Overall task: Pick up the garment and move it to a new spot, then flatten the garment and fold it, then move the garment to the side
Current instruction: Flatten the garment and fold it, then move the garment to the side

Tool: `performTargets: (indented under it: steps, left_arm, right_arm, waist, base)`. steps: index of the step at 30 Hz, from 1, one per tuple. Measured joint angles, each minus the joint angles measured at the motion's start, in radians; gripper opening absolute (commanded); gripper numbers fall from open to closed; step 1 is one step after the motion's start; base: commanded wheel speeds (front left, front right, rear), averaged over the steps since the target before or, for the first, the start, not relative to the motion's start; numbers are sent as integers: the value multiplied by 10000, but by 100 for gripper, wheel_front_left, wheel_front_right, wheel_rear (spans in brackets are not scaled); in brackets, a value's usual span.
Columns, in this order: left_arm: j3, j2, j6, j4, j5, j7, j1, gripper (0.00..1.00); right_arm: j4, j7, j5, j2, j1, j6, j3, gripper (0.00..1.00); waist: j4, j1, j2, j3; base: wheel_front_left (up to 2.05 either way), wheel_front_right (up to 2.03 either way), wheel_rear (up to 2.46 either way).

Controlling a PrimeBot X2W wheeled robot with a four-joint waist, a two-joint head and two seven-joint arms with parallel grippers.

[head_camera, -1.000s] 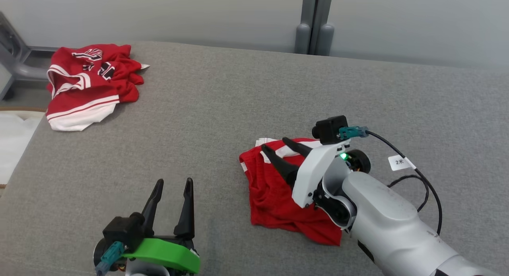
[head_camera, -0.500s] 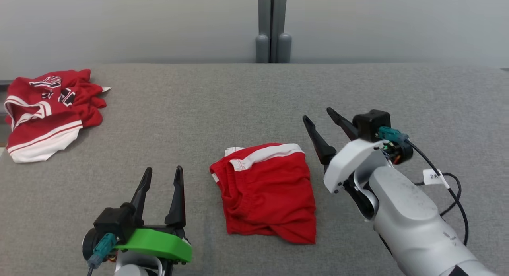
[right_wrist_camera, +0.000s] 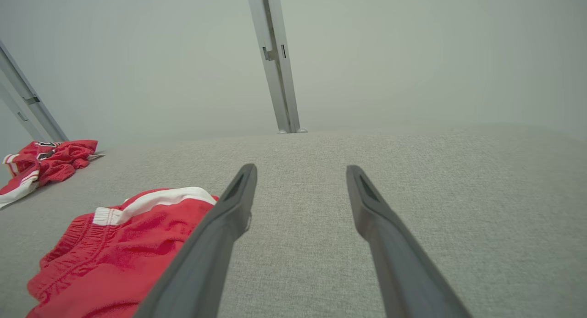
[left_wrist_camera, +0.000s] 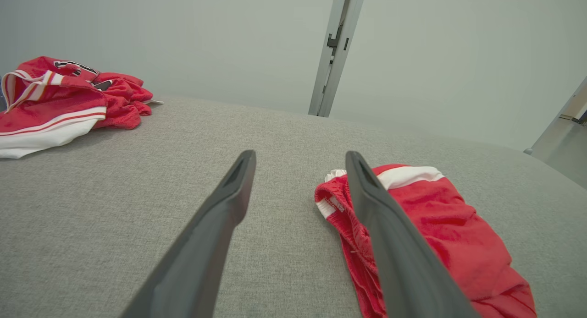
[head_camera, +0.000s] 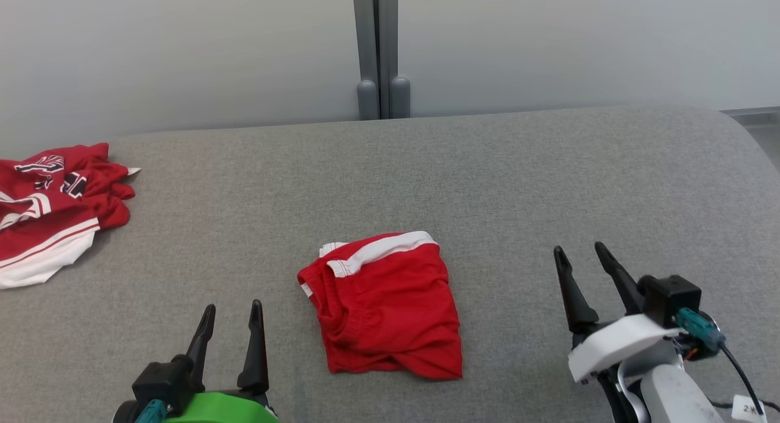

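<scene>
While left claw [head_camera: 233, 305] and right claw [head_camera: 578, 247] gape empty, head view shows shorts [head_camera: 390, 307] lying between them.

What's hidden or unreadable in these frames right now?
- Head view: the jersey is cut off by the left edge; folds hide its lettering.
- Left wrist view: a finger covers part of the shorts.
- Right wrist view: shorts run off the bottom edge; jersey too small to read.

Rough, matt grey woven cloth covers the counter [head_camera: 518, 185]. The garment [head_camera: 42, 228] and the red shorts [head_camera: 390, 307] are soft, crumpled fabric. The jaws of the left gripper [head_camera: 233, 305] and the right gripper [head_camera: 578, 247] look like smooth, matt dark plastic.
</scene>
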Motion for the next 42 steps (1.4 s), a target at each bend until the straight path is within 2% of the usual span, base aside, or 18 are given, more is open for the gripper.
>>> performTargets:
  steps: [10,32,37,42]
  left_arm:
    - [98,-2,42,-92,-150,-2,333,100]
    - [-119,-2,44,59,-230,-2,381,100]
    - [-255,-4,42,140,-224,-2,371,100]
    - [-351,-4,38,198,-215,-2,312,100]
  right_arm:
    - [-838,0,-265,2,1197,0,-393,100]
    - [-506,0,-556,4,1355,0,-307,100]
    - [-50,94,-1055,0,632,0,-174,100]
    - [293,844,-1289,0,-544,0,173,100]
  waist:
    - [-143,0,0,-68]
    - [-66,0,0,-183]
    - [126,0,0,-161]
    - [432,0,0,-109]
  base:
    - [0,0,0]
    - [0,0,0]
    - [0,0,0]
    - [0,0,0]
